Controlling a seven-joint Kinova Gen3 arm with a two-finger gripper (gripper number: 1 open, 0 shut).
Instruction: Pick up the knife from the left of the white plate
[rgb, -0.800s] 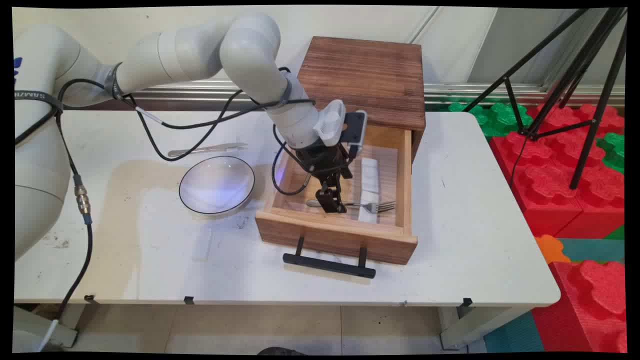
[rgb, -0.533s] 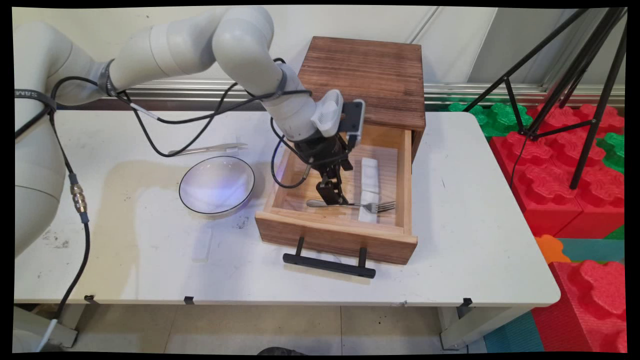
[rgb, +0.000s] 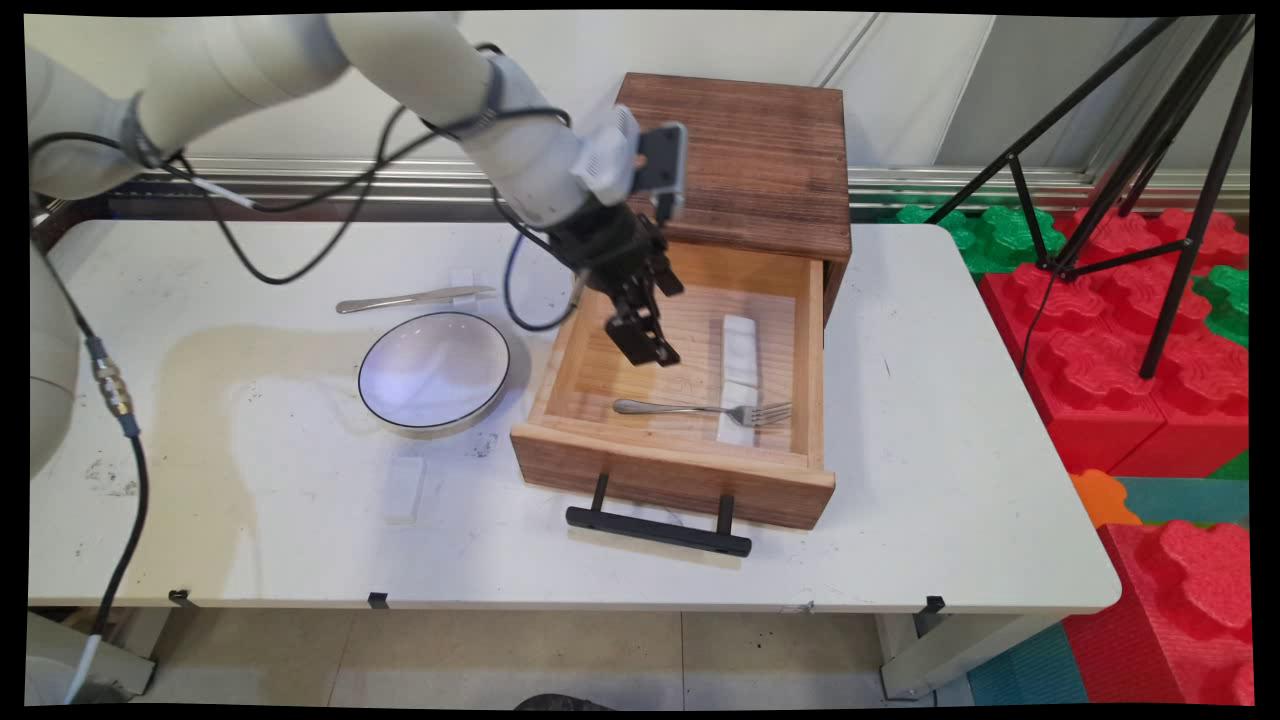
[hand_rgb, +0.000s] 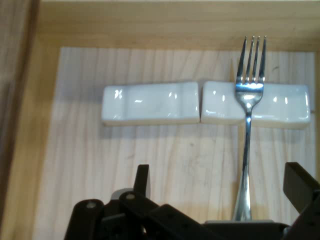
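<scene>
Left to right. One metal utensil (rgb: 415, 298) lies on the table (rgb: 950, 480) behind one black-rimmed bowl (rgb: 435, 368). Its far tip sits on what looks like a small white rest, too small to be sure. One loose white rest (rgb: 405, 488) lies near of the bowl. One open wooden drawer (rgb: 675, 470) is pulled out of one dark wood cabinet (rgb: 740, 150). Inside are one fork (rgb: 700, 409) and two white rests end to end (rgb: 738, 340), with the tines lying across the nearer one. That makes three rests for certain, and possibly four.

Change: a moment ago the gripper (rgb: 648, 348) was down at the fork's handle. It has since lifted up and back toward the cabinet, and now hangs above the drawer floor, clear of everything. The fork stayed where it was, flat in the drawer and untouched. In the hand view the fingers (hand_rgb: 142, 177) stand spread with nothing between them, so the hand is released and empty. One black tripod (rgb: 1150, 150) stands off the table at far right.
</scene>
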